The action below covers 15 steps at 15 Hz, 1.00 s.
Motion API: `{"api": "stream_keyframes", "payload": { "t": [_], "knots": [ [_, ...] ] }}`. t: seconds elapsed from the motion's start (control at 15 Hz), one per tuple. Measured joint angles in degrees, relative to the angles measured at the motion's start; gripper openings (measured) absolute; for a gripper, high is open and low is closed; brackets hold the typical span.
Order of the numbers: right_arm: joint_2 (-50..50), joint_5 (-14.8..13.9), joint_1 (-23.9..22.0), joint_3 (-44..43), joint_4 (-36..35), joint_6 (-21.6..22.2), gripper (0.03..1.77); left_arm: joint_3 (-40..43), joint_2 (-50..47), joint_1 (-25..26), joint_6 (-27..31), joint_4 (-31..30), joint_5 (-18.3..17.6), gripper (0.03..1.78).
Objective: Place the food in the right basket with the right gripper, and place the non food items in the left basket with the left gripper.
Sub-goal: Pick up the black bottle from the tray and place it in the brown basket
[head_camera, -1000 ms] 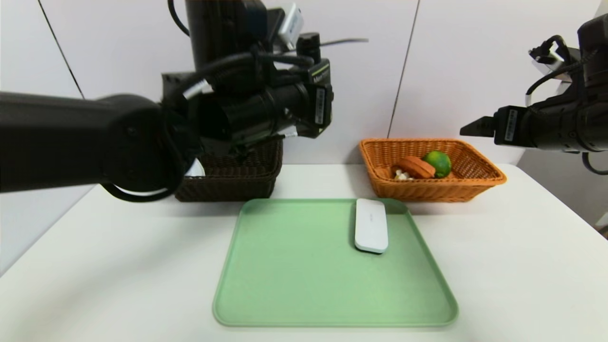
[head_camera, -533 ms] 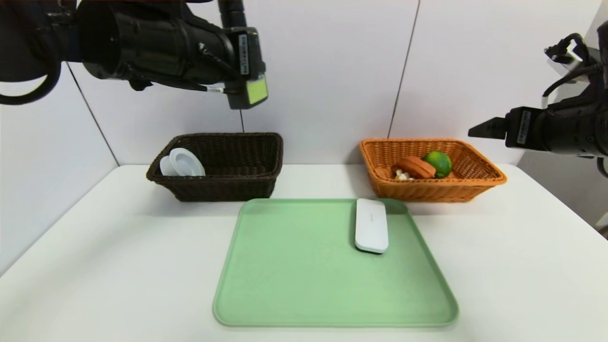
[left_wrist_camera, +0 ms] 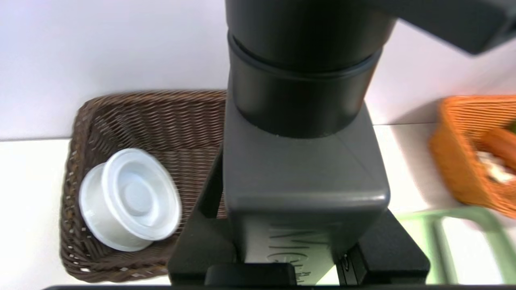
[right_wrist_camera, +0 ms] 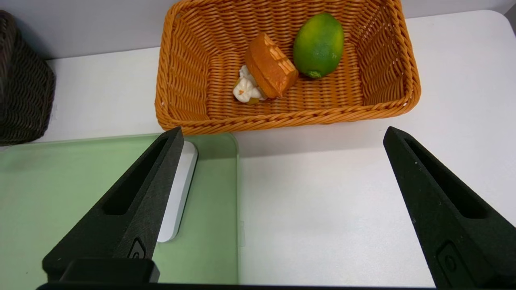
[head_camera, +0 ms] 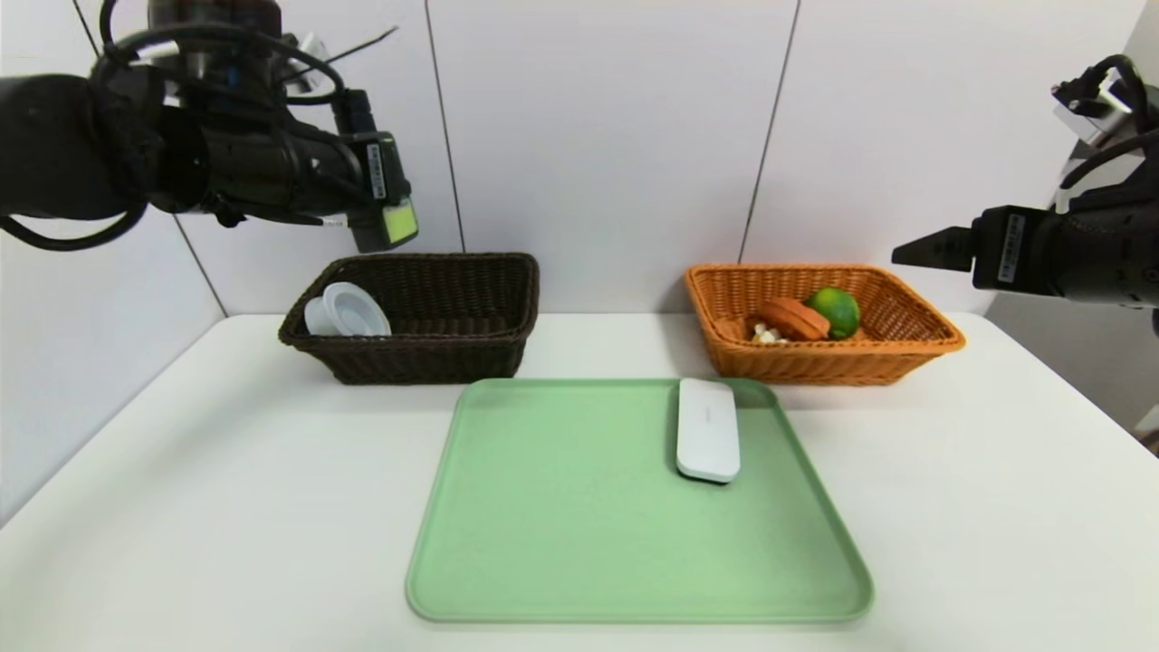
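My left gripper (head_camera: 389, 204) hangs high over the left basket (head_camera: 471, 353), shut on the small dark bottle (head_camera: 398, 224) with the green label. In the left wrist view the bottle (left_wrist_camera: 302, 169) fills the middle between the black fingers (left_wrist_camera: 201, 241). A white ribbed disc container (head_camera: 349, 311) lies in the left end of that dark brown basket. The right basket (head_camera: 815, 362) holds the green lime (head_camera: 835, 310) and the orange tart wedge (head_camera: 792, 319). A flat white box (head_camera: 707, 428) lies on the green tray (head_camera: 589, 525). My right gripper (head_camera: 924, 249) is open, in the air right of the orange basket.
The tray sits in the middle of the white table (head_camera: 226, 507), just in front of both baskets. A panelled wall (head_camera: 616, 136) rises right behind the baskets. In the right wrist view the open fingers (right_wrist_camera: 133, 201) frame bare table beside the tray's corner.
My left arm has swung up and then leftward and down with the bottle, uncovering the dark basket. My right gripper has drawn back slightly to the right.
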Motion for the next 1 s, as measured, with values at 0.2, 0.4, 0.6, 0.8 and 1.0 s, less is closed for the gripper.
{"api": "stream_keyframes", "payload": {
  "t": [0.2, 0.4, 0.6, 0.8, 1.0],
  "knots": [
    [-0.1, 0.0, 0.5, 0.2, 0.1, 0.0, 1.71, 2.6, 4.3, 2.7, 0.1, -5.5, 0.0, 0.61],
    [-0.1, -0.1, 0.5, 0.8, 0.0, 0.0, 1.71, 2.9, 9.6, 3.6, 0.1, -7.7, 0.1, 0.61],
    [-0.1, -0.1, 0.5, 1.1, 0.1, 0.0, 1.71, 2.6, 14.5, 3.8, 0.1, -9.9, 0.3, 0.61],
    [-0.1, -0.1, 0.5, 1.6, 0.0, 0.0, 1.71, 2.1, 17.9, 3.9, 0.4, -11.3, 0.3, 0.61],
    [-0.1, -0.1, 0.5, 1.6, 0.0, 0.0, 1.71, 2.0, 19.2, 4.0, 0.2, -11.5, 0.4, 0.91]
  ]
}}
